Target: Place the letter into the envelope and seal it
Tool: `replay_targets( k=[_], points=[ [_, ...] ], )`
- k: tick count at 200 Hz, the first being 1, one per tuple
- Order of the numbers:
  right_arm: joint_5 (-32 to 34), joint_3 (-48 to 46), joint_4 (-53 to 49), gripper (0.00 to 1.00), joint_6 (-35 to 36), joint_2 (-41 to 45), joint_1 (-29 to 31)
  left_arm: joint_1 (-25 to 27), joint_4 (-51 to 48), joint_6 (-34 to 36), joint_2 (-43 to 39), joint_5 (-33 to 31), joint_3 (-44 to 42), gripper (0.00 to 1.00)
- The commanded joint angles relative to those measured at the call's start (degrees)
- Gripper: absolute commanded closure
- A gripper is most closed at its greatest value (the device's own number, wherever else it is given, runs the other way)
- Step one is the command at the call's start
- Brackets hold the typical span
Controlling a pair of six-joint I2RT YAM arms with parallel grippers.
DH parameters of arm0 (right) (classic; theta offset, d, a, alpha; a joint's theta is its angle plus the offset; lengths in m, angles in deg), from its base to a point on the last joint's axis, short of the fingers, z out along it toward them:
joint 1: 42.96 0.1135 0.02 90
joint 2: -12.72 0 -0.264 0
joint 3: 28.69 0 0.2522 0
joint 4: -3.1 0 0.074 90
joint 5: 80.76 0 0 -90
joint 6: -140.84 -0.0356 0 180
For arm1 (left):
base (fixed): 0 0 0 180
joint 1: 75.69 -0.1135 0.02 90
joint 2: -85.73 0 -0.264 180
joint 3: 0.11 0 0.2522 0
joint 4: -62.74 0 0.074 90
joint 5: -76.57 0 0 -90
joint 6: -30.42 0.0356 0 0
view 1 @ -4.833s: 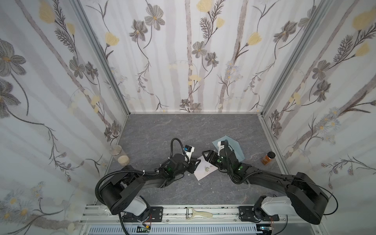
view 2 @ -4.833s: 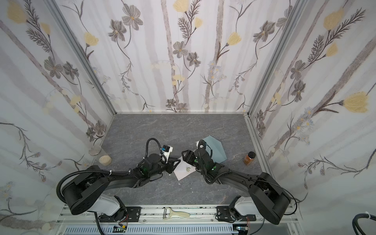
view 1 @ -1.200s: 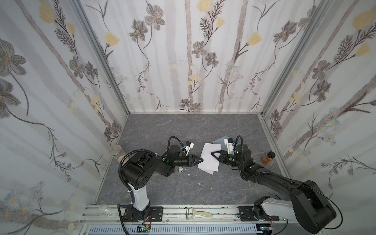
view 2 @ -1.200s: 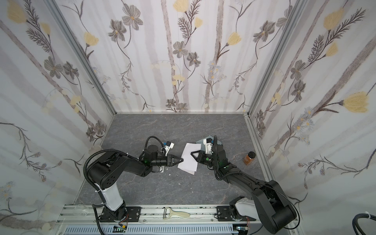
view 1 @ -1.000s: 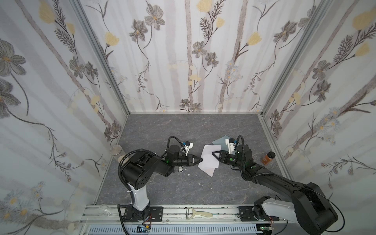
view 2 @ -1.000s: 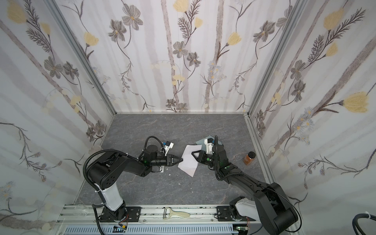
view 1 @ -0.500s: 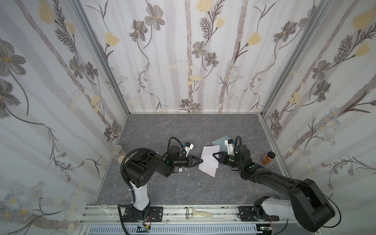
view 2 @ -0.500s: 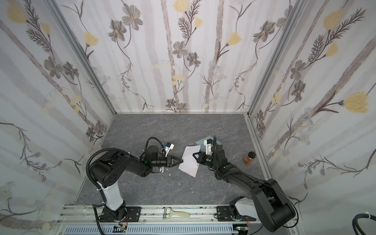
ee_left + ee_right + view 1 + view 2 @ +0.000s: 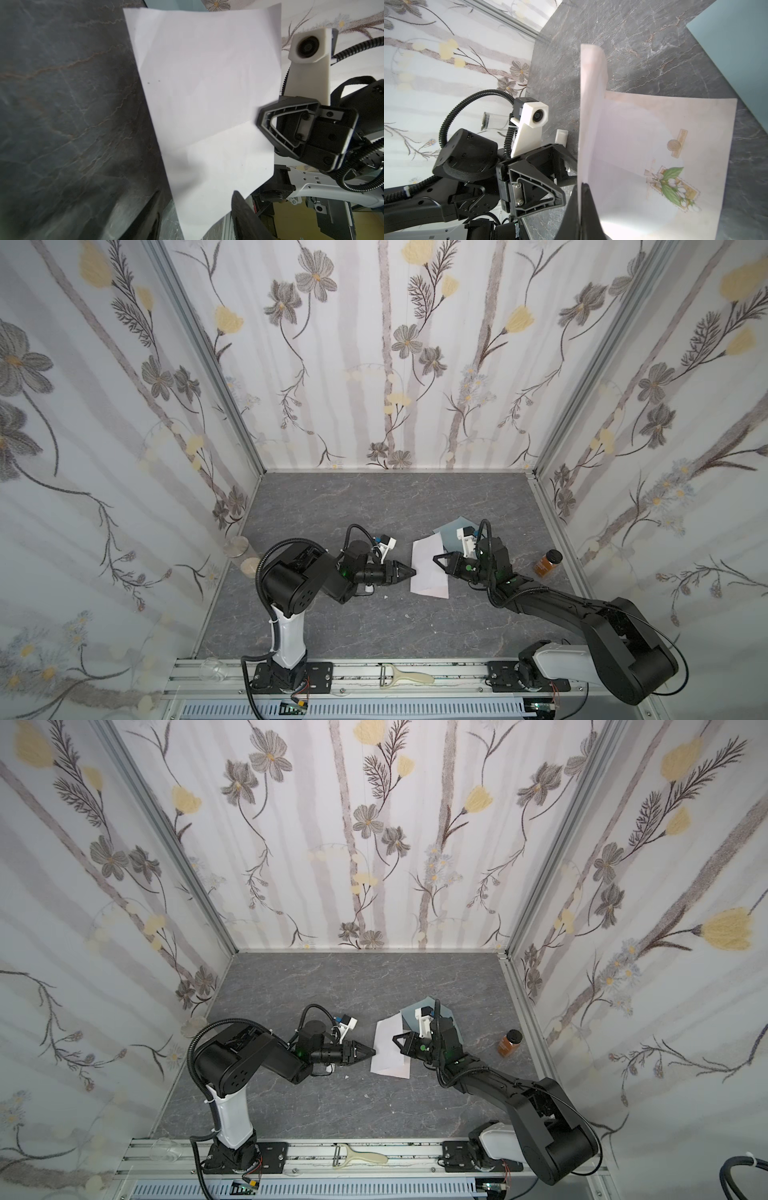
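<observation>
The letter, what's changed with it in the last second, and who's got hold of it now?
The right gripper has shut its jaws on an edge of the letter; the left gripper has opened its jaws at the opposite edge. The letter has turned noticeably; the envelope lies where it was.
</observation>
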Motion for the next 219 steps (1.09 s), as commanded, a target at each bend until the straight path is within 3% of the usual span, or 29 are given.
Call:
replay_targets(
  k=[1,35,66,125,183,194,219],
  points=[
    [-0.8,0.1,2.7,1.00,-0.9,1.5,0.0,-0.1,5.4,-2.4,0.9,-0.3,-0.3,0.43],
    [-1.0,0.0,3.1,1.00,-1.5,2.2,0.0,0.2,16.9,-9.4,3.7,1.4,-1.5,0.38],
    [-1.4,-0.9,6.3,1.00,-2.8,0.3,0.1,0.5,42.7,-25.6,12.0,3.1,-2.8,0.38],
    [-0.7,-1.1,7.4,1.00,-3.3,-0.4,0.2,2.0,42.8,-24.7,12.6,2.5,-2.8,0.49],
    [0.1,-1.1,6.5,1.00,-3.1,0.7,0.6,2.0,42.7,-23.9,11.7,1.8,-2.6,0.91],
    [0.4,-1.0,6.0,0.91,-2.8,1.2,0.6,2.0,42.1,-23.1,11.1,1.0,-2.9,1.00],
    [1.3,-1.0,4.6,0.68,-1.9,2.7,0.6,2.1,33.9,-16.8,7.0,-1.5,-3.6,1.00]
  ],
)
